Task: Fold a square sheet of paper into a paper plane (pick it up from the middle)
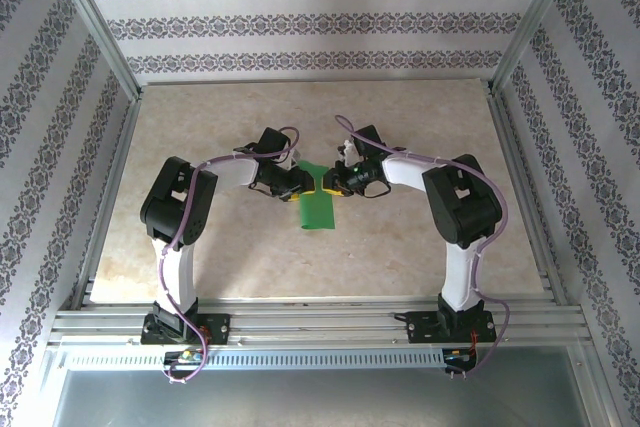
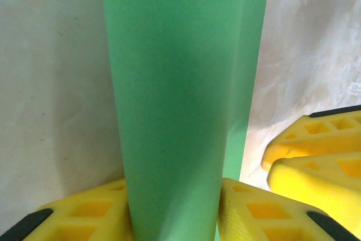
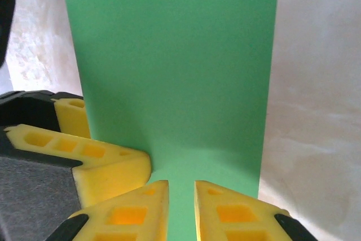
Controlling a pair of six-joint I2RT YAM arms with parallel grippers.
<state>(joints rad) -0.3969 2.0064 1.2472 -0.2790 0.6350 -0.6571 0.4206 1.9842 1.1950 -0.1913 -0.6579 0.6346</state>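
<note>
The square sheet of paper [image 1: 319,203] is bright green and sits at the table's middle, between both grippers. My left gripper [image 1: 295,189] is partly open around it. In the left wrist view the paper [image 2: 175,83] stands as a curled, folded strip between the yellow fingers [image 2: 265,210]. My right gripper [image 1: 339,179] meets it from the right. In the right wrist view its jaws [image 3: 181,187] stand a narrow gap apart over the near edge of the paper [image 3: 175,71], and green shows in the gap. I cannot tell whether its pads touch the paper.
The beige table [image 1: 200,247] is walled by patterned panels and a metal frame [image 1: 320,319] along the near edge. The right gripper's yellow fingers [image 2: 316,150] lie close beside the left gripper. The left gripper's fingers [image 3: 107,162] crowd the right wrist view.
</note>
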